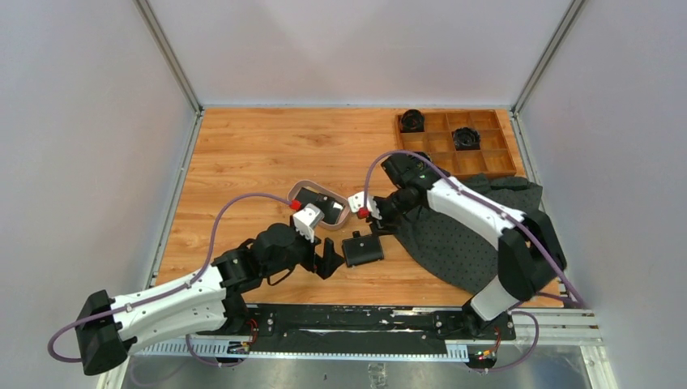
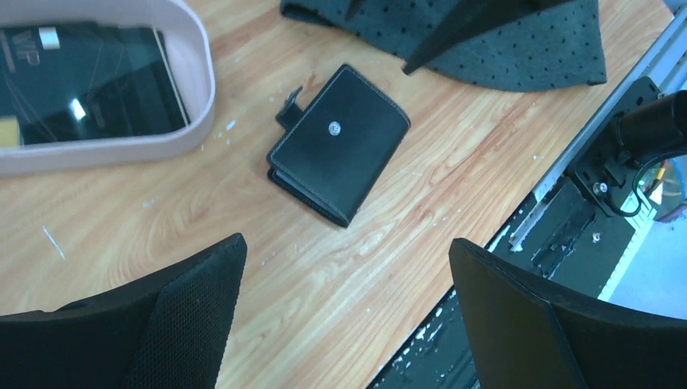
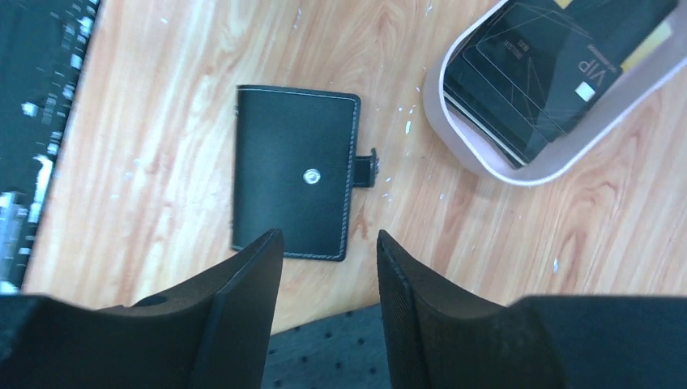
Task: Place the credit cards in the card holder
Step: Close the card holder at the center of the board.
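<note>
Hanging wide open and empty, the left gripper [image 2: 347, 247] has the card holder [image 2: 339, 144] flat on the wood just ahead of its fingertips. It is folded shut, with its tab sticking out loose at one side. Past one finger sits the tray [image 2: 198, 89], with the credit cards [image 2: 81, 81] stacked inside, a black one on top and a gold edge peeking out. How many there are, I can't quite tell.

Over to the right gripper [image 3: 328, 239]: its jaws are parted with nothing between them. The holder lies straight ahead of its tips and the tray is off to one side.

The danger, I'd say, is that shut holder. Nudge it flat on smooth wood and it may just skate away rather than open. The cards lie low behind the tray's rim, so a fingertip could catch the wall or drag up two at once.

Close under the right fingers lies a dark dotted cloth [image 1: 454, 239], which could snag them. A wooden box [image 1: 494, 144] stands well behind them, out of play.
</note>
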